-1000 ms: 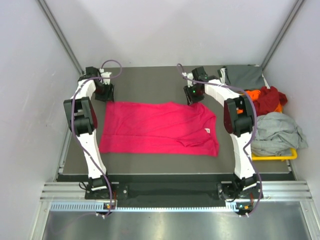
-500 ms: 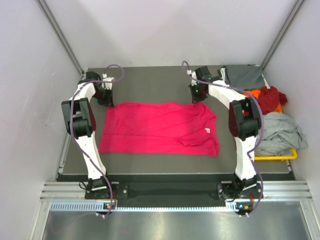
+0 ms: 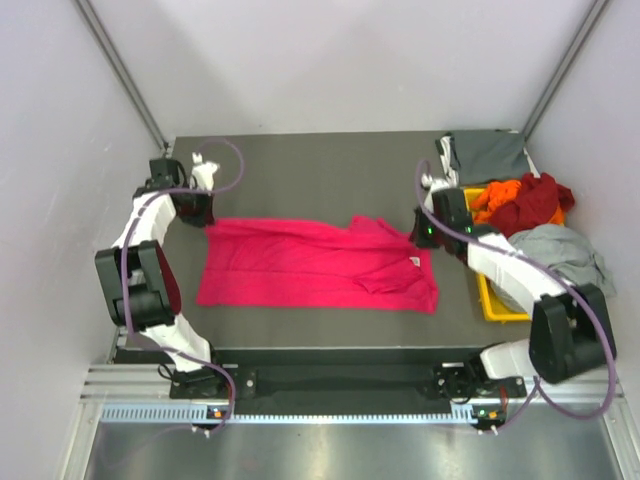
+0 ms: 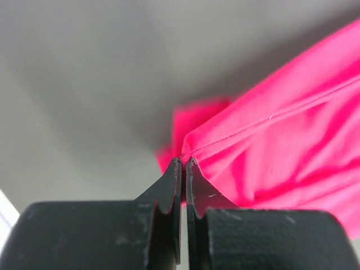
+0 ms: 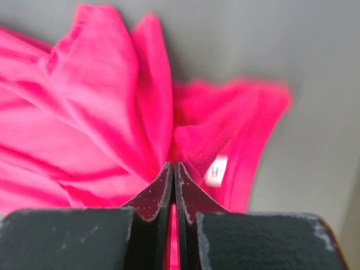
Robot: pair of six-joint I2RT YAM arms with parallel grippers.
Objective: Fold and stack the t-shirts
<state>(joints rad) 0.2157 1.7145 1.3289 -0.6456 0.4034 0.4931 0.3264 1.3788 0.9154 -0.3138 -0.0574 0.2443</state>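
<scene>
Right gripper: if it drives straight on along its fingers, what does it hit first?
The pink shirt: the right gripper is shut on a fold of it, bunched fabric and the neck label just ahead. Beyond that probably the table; depth unclear.

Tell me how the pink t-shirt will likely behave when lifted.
Probably floppy: the pink t-shirt bunches into folds at the right claw. Likely light: a thin fingertip pinch gathers it. Held also by the left claw, it would probably sag between them.

5 t-shirts (image 3: 320,265), 1 yellow bin (image 3: 490,300), 2 arms (image 3: 140,215)
</scene>
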